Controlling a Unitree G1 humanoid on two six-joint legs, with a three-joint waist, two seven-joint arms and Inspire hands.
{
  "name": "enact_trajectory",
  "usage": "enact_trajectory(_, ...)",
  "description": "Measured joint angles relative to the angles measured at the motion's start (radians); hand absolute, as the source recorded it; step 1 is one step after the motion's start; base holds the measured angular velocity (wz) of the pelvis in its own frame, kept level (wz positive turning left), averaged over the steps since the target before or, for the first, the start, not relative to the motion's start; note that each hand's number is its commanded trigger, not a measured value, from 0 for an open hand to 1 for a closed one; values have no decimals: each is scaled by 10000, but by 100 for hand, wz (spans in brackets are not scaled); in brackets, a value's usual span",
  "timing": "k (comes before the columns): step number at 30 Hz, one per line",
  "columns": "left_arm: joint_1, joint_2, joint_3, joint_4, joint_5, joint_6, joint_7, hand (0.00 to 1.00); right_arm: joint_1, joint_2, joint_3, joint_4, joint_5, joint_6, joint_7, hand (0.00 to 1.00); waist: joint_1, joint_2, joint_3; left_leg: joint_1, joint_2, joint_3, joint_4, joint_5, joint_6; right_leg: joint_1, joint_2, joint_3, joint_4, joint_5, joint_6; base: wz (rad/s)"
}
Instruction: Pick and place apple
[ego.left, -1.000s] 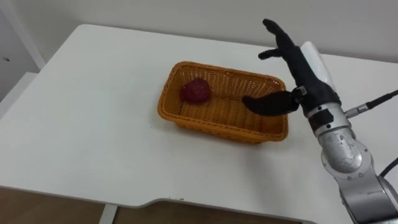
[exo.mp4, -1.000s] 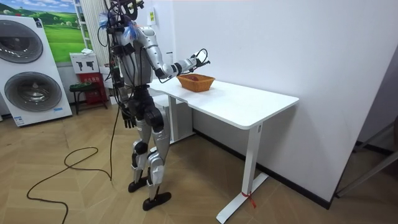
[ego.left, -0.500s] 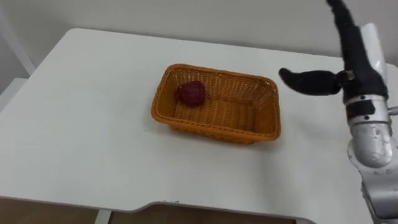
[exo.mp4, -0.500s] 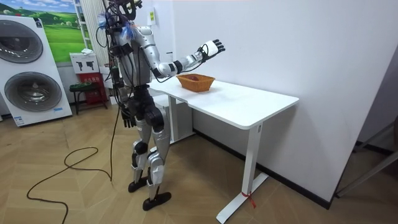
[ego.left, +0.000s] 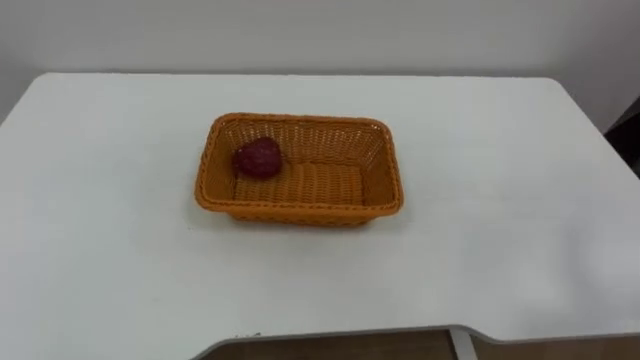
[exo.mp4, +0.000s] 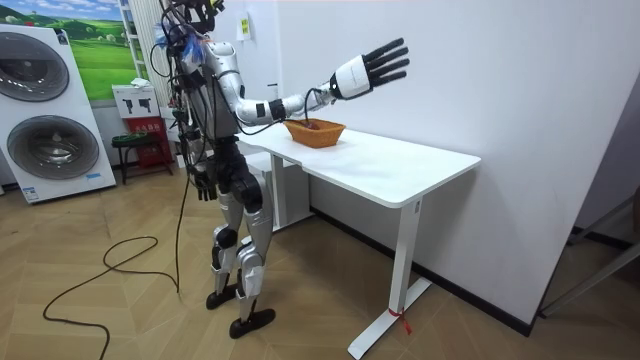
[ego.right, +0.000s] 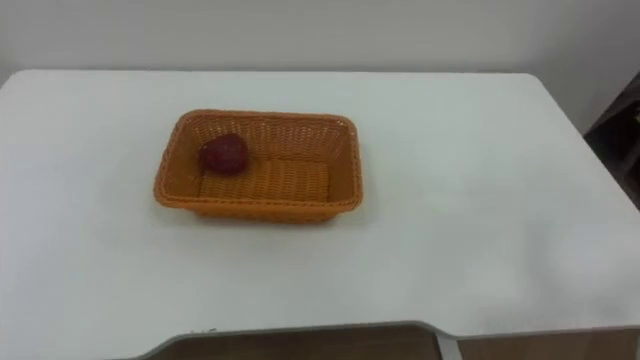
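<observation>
One dark red round apple lies in the left end of the orange woven wicker basket on the white table, and with the right hand held out to the right, away from the basket, fingers spread and empty, and the left hand hanging by the hip, the placing looks done.

Silver arms, white-backed right hand with black fingers, dark torso.

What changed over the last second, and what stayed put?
The right hand, open and empty, swung far out to the right, rising only a little, fingers spread. The eye views' shift is the camera's own. The apple stayed at the basket's left end; the left hand stayed by the hip.
</observation>
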Motion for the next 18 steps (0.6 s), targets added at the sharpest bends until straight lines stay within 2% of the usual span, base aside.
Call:
enact_trajectory(2,-19,-21,301,-87,-6,-9,29,0,457,45,-72,1376,1124,61,171,0,-13,66,19,-22,9,38,-6,0,0,-25,9,30,-3,0,-1,0)
enact_trajectory(3,-11,-26,384,-126,-3,52,62,0,697,143,-112,2293,1637,160,253,0,-9,9,0,-20,12,34,-10,0,0,-7,11,20,-12,0,-1,0)
enact_trajectory(4,2,-31,433,-152,-3,109,66,0,804,225,-110,2820,1804,197,305,0,-11,-13,19,-22,12,34,-10,0,0,0,11,18,-29,0,-1,0)
enact_trajectory(6,-25,-99,508,-160,-10,204,105,0,1118,622,-78,4566,2452,475,640,0,-16,133,34,-6,19,96,-4,0,0,-7,20,97,-40,0,-1,-6)
enact_trajectory(8,-31,-223,614,-186,3,224,119,0,1336,943,-186,5383,2790,744,815,0,19,270,53,11,22,190,-44,0,0,-72,35,253,4,-4,-3,-15)
enact_trajectory(11,-43,-267,690,-238,0,284,126,0,1748,1566,-139,6121,2805,809,1159,0,11,324,57,5,43,218,-26,0,0,-154,60,350,109,-27,-25,-9)
enact_trajectory(15,-84,-375,624,-213,-15,292,-45,0,1819,1803,349,7295,2814,915,1711,0,19,341,87,15,34,181,-5,-1,1,-175,49,333,95,-35,-19,0)
enact_trajectory(18,-137,-365,477,-207,5,369,-254,0,1827,2002,1601,7628,2740,1161,2667,0,166,308,113,51,44,157,-55,-6,-1,-197,62,338,96,-44,-17,0)
